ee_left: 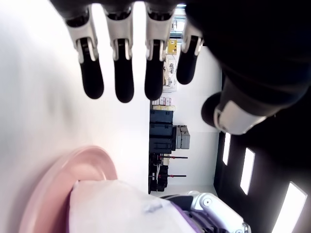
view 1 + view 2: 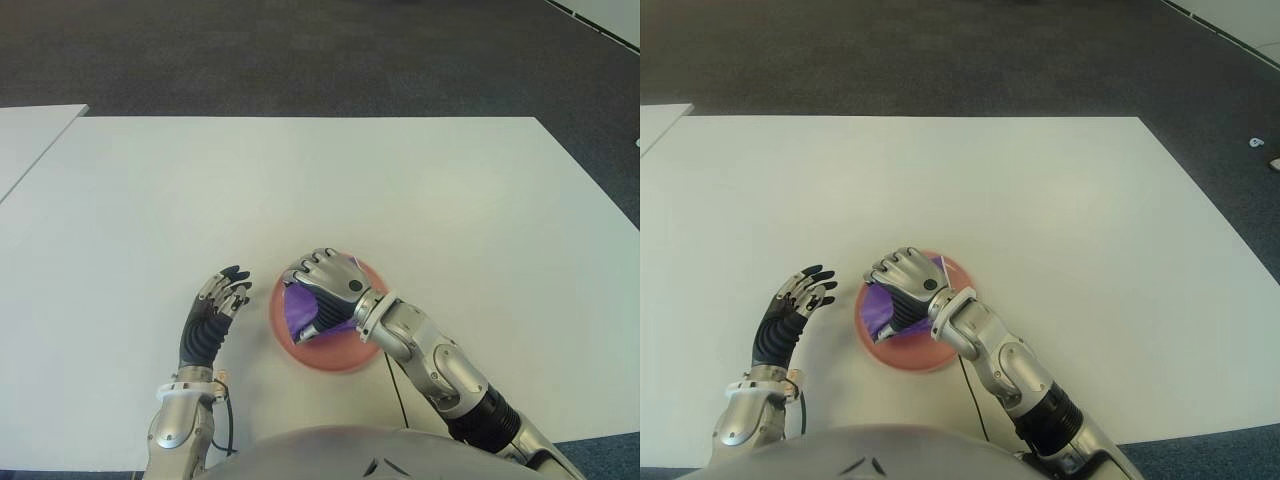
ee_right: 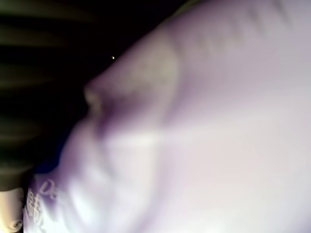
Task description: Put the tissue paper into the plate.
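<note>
A purple tissue pack [image 2: 303,310] sits over the pink plate [image 2: 340,357] near the table's front edge. My right hand [image 2: 322,277] is curled over the pack from above, fingers wrapped on it. In the right wrist view the pale purple tissue pack [image 3: 204,136] fills nearly the whole picture. My left hand [image 2: 218,300] shows just left of the plate with its fingers [image 1: 124,73] half curled and holding nothing. The left wrist view shows the plate's rim [image 1: 63,170] and the pack [image 1: 121,208] close by.
The white table [image 2: 320,190] stretches far ahead and to both sides. A second white table [image 2: 30,135] adjoins at the far left. Dark carpet [image 2: 300,50] lies beyond. A black cable [image 2: 398,395] runs by my right forearm.
</note>
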`<act>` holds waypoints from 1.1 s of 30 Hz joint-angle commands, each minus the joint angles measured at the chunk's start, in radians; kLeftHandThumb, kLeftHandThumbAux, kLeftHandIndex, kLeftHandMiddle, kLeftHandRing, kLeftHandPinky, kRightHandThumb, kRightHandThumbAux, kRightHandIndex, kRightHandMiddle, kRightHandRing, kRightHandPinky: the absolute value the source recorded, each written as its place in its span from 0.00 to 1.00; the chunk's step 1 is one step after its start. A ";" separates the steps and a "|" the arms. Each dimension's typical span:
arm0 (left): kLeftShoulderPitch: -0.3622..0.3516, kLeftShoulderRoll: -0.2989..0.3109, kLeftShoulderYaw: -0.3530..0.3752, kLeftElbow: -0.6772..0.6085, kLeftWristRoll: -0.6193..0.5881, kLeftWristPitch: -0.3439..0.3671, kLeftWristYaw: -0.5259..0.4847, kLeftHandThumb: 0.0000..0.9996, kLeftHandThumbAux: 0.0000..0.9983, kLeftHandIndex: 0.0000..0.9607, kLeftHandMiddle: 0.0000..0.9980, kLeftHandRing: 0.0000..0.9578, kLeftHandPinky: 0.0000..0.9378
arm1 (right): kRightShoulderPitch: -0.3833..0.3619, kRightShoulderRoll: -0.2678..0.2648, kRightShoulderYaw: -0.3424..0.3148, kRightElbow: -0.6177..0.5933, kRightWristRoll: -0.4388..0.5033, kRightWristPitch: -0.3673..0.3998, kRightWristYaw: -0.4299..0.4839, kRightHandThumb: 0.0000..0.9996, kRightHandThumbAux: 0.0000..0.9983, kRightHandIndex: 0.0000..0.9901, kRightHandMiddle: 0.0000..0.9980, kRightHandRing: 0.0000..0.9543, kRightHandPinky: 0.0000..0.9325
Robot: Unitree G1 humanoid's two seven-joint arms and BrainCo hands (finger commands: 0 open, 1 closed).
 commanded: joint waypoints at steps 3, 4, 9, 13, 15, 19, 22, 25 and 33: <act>0.003 0.012 0.006 0.012 -0.003 -0.009 -0.012 0.28 0.60 0.23 0.27 0.30 0.35 | 0.009 -0.009 0.006 0.037 0.000 -0.010 -0.009 0.96 0.65 0.42 0.51 0.54 0.78; 0.003 0.012 0.007 0.012 -0.005 -0.010 -0.012 0.28 0.60 0.23 0.27 0.30 0.35 | 0.012 -0.008 0.005 0.037 0.000 -0.008 -0.009 0.96 0.65 0.42 0.51 0.54 0.78; 0.000 0.007 0.009 0.010 0.002 0.001 0.006 0.28 0.62 0.24 0.27 0.30 0.33 | 0.089 0.029 -0.047 -0.012 0.058 0.006 -0.120 0.68 0.61 0.32 0.35 0.36 0.50; 0.001 -0.008 0.008 -0.006 0.028 0.039 0.042 0.24 0.62 0.25 0.23 0.25 0.24 | 0.088 0.012 -0.054 -0.015 0.074 -0.013 -0.104 0.25 0.48 0.08 0.08 0.08 0.11; 0.001 -0.018 0.009 -0.012 0.034 0.057 0.059 0.22 0.62 0.25 0.22 0.22 0.22 | 0.085 -0.012 -0.056 -0.021 0.093 -0.035 -0.080 0.18 0.44 0.04 0.04 0.04 0.06; -0.004 -0.036 0.013 -0.017 0.025 0.081 0.080 0.17 0.62 0.26 0.18 0.18 0.17 | 0.077 -0.044 -0.060 -0.033 0.126 -0.069 -0.044 0.10 0.38 0.01 0.01 0.01 0.01; -0.007 -0.043 0.015 -0.016 0.016 0.085 0.084 0.16 0.61 0.26 0.17 0.16 0.15 | 0.075 -0.054 -0.064 -0.042 0.147 -0.083 -0.025 0.08 0.36 0.00 0.00 0.00 0.00; -0.015 -0.047 0.017 -0.008 0.010 0.084 0.082 0.15 0.61 0.25 0.15 0.15 0.16 | 0.072 -0.062 -0.070 -0.046 0.169 -0.094 -0.009 0.06 0.32 0.00 0.00 0.00 0.00; -0.025 -0.049 0.015 0.006 0.008 0.081 0.074 0.14 0.62 0.23 0.16 0.17 0.21 | 0.068 -0.076 -0.080 -0.043 0.189 -0.122 -0.011 0.04 0.29 0.00 0.00 0.00 0.00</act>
